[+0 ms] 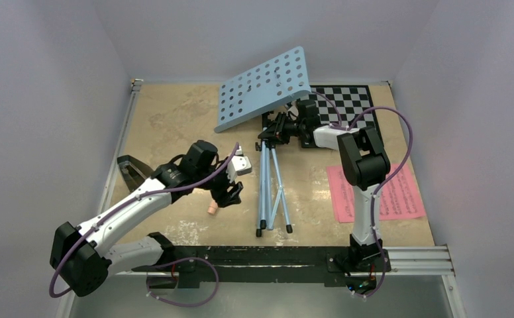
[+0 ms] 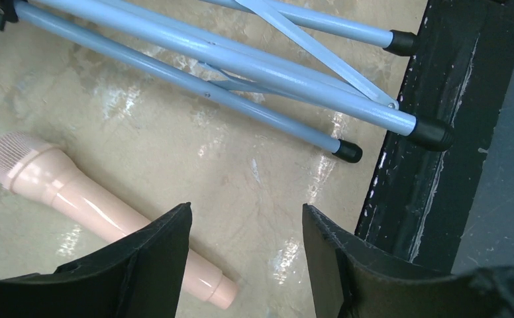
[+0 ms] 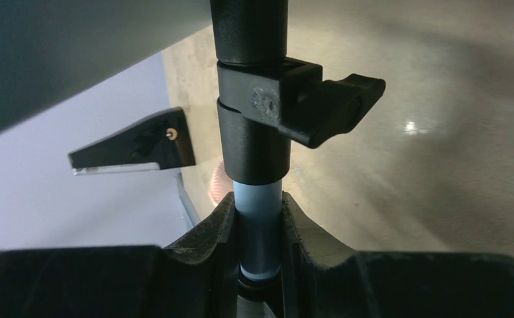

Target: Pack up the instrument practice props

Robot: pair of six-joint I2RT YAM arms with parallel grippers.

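at mid-bench [image 1: 175,119], left arm stretched low and forward, left claw [image 2: 246,218] spread open, tipped down over bare beige marbled surface, gripping nothing. just beside it, partly under one finger: slim peach-pink toy microphone [image 2: 75,192], glossy plastic, flat on bench, grilled end pointing away. right arm bent over, right claw [image 3: 257,212] clamped on light-blue metal pole of music stand [image 1: 264,89], just below black knob collar. perforated tray tilted up at far side; folded tripod legs [image 1: 267,189], black-tipped, running toward near edge. pink sheet-music pages [image 1: 400,192] flat at right. black pyramid metronome [image 1: 132,171] near left edge.
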